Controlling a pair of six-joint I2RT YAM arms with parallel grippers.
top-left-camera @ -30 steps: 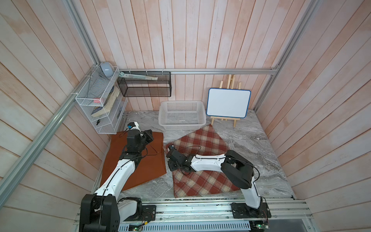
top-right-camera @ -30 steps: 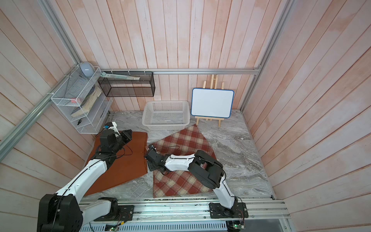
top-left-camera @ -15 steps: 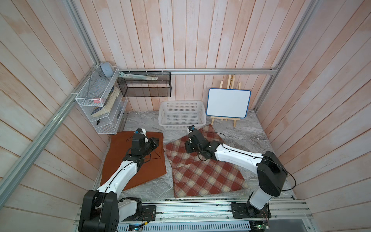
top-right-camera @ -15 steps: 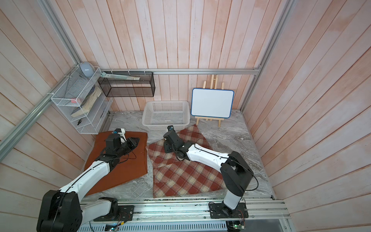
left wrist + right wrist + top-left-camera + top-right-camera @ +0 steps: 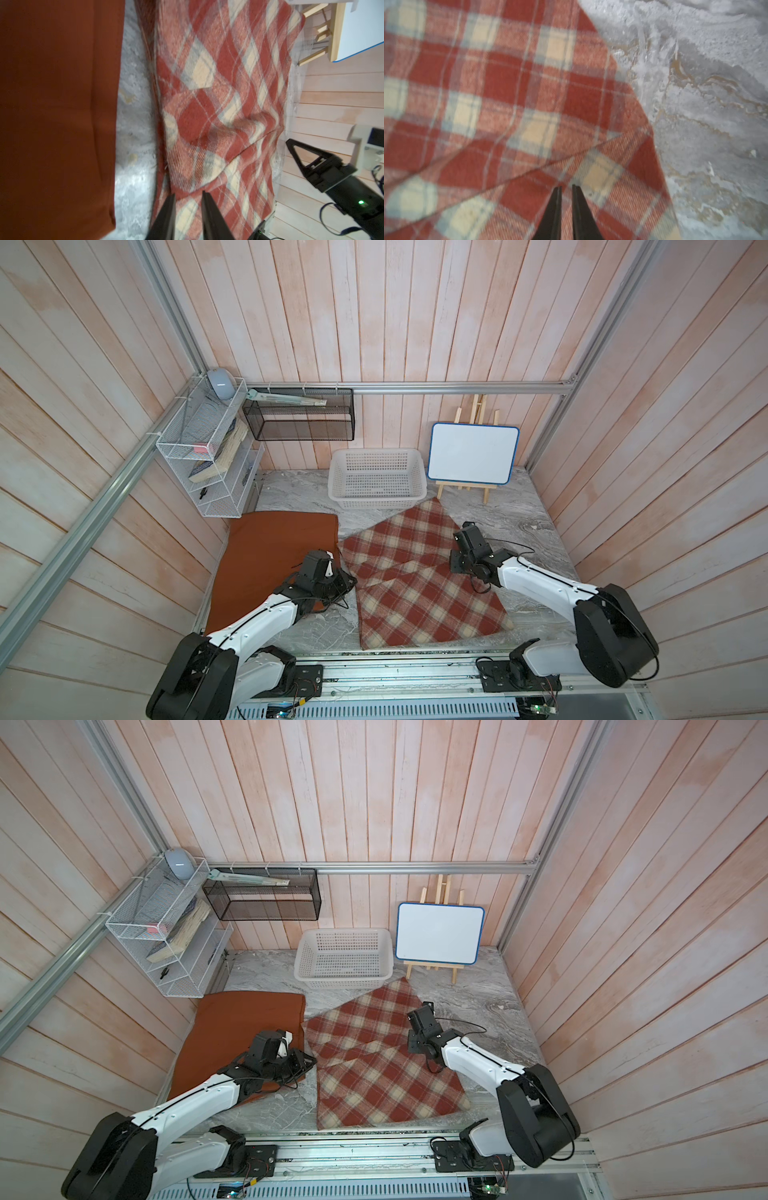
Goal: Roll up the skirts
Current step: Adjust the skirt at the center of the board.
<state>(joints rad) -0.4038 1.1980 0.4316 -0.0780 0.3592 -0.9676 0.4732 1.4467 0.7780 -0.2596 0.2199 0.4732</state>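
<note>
The red-and-cream plaid skirt lies mid-table, its far part folded over along a crease. The rust-orange skirt lies flat to its left. My left gripper is at the crease's left end. Its jaws stand a narrow gap apart with plaid cloth between them. My right gripper is at the crease's right end, near the skirt's right edge. Its jaws are almost together on the plaid. In both top views the right fingertips are hidden under the wrist.
A white basket stands at the back, touching the plaid skirt's far corner. A whiteboard on an easel stands to its right. Wire shelves and a black mesh rack hang on the walls. Bare marble tabletop lies to the right.
My right arm swung from the plaid skirt's left edge, past its far corner, to its right edge, and its jaws narrowed. My left gripper left the orange skirt for the plaid's left edge.
</note>
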